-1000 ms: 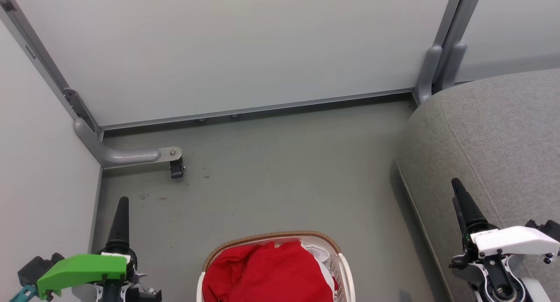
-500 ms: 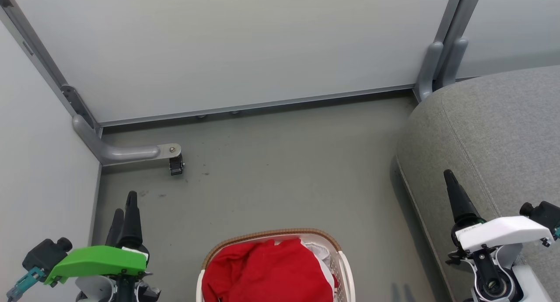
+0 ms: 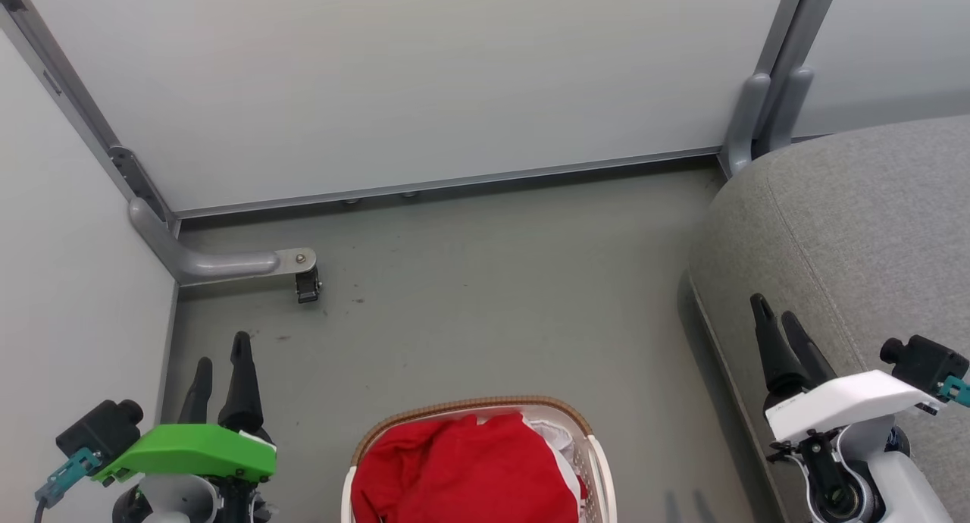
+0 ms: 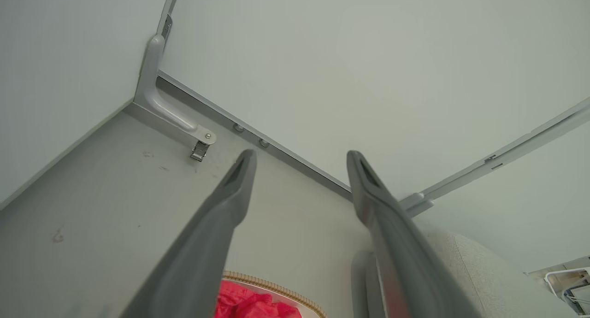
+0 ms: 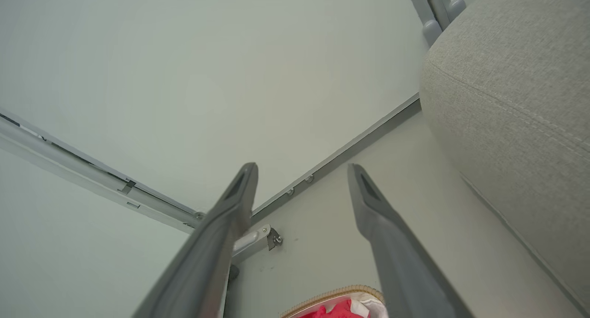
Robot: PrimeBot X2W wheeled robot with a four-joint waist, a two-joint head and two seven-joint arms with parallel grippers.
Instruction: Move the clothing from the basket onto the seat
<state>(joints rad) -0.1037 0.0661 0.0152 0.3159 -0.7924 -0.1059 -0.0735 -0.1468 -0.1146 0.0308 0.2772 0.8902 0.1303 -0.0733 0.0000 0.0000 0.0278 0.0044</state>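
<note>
Lying heaped in the basket (image 3: 474,408), the clothing (image 3: 462,470) fills most of it at the bottom middle of the head view; a bit of white cloth (image 3: 557,436) shows at its right side; the basket stands on the grey floor (image 3: 492,280), and the seat (image 3: 871,220) rises to the robot's right, apart from it.

The left tool (image 3: 222,349) hangs over the floor left of the basket, its fingers spread wide with nothing between them; the right tool (image 3: 773,308) stands equally wide and empty over the seat's near edge.

The garment looks soft, light and limp; it will likely sag and trail when lifted rather than keep any shape; a raised fold near the top of the heap seems the best place to pinch, deep enough that the fabric does not slip out; a shallow or rightward grab might drag the white cloth along.

The basket's rim and the seat's rounded corner are the edges to clear; the wall panel (image 3: 76,318) sits close on the left, with a bracket (image 3: 227,265) on the floor ahead; open floor lies between basket and seat.
</note>
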